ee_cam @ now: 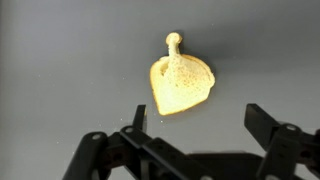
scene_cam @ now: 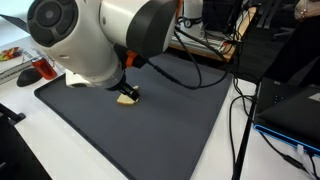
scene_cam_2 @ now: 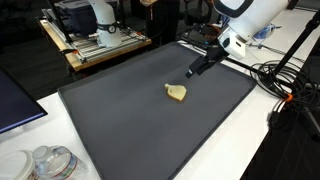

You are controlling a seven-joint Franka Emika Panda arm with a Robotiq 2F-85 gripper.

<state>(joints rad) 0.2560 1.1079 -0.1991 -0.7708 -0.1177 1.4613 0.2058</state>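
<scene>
While the fingers (ee_cam: 262,122) hang spread wide and empty, the yellow piece (ee_cam: 181,85) lies on the dark mat (ee_cam: 60,60) just ahead of them, its stemmed long axis pointing away.

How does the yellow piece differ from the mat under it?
The yellow piece is small and pale; the mat is wide and dark grey. The yellow piece is rounded with a stub; the mat is flat and rectangular. Neither touches the open hand.
</scene>
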